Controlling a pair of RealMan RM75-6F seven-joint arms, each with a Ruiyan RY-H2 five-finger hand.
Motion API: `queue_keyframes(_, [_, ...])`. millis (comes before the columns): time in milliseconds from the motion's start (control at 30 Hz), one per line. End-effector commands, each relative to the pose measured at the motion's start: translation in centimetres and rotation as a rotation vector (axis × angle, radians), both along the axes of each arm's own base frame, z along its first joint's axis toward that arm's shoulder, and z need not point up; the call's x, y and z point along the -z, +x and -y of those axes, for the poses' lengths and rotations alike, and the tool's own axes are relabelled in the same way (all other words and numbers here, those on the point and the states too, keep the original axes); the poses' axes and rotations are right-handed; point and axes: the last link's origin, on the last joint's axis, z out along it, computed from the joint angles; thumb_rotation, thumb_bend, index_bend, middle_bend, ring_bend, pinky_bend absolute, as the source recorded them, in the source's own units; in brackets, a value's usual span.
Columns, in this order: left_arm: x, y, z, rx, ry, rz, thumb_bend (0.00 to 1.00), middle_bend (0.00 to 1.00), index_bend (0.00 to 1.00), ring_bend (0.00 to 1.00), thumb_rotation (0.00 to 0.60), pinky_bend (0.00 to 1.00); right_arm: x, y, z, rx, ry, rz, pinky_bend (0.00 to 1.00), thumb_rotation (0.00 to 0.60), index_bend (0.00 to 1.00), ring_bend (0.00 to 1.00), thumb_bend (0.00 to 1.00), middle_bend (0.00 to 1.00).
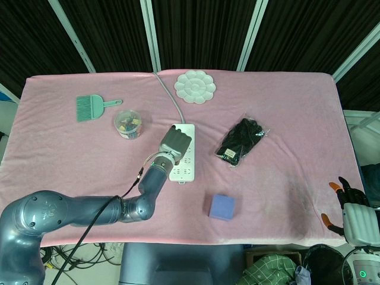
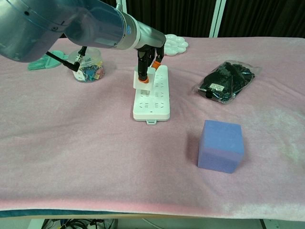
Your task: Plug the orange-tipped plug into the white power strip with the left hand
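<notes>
Step in hand: insertion. The left robot hand (image 2: 148, 56) sits over the far half of the white power strip (image 2: 157, 102) and pinches the orange-tipped plug (image 2: 143, 80) from above, fingertips (image 2: 142, 72) clamped on the plug's top. The plug stands upright on the strip's left socket column, toward the 12 o'clock end where the grey cord (image 1: 169, 95) leaves. Chest view shows the plug body touching the strip face; whether the pins are seated or only resting on the socket cannot be told from either view, prob. not fully home.

The strip lies lengthwise, 12-to-6, near centre of the pink tabletop (image 2: 95, 157).

The right robot hand (image 1: 349, 208) hangs off the tabletop edge at approx. 4 o'clock in the head view, fingers apart, holding nothing.

Next move calls for: straight downward press, plug kept vertical, pins aligned w/ socket slots. Strip is unrestrained, so side load could slide it. Then release and lift the hand clear.
</notes>
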Motion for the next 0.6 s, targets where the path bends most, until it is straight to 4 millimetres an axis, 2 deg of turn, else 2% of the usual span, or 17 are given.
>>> queue_keyframes(33, [-0.01,0.05,0.06,0.000,-0.002,0.004,0.58,0.61,0.59,0.24,0.600,0.18,-0.01,-0.01,0.01,0.000,-0.001,0.000,0.14,0.600,0.18,0.17,0.20,0.06])
queue_keyframes(600, [0.04,-0.33,-0.04,-0.007,0.001,0.010,0.58,0.61,0.59,0.25,0.600,0.17,-0.02,-0.01,0.00,0.002,-0.001,0.002,0.14,0.600,0.18,0.17,0.20,0.06])
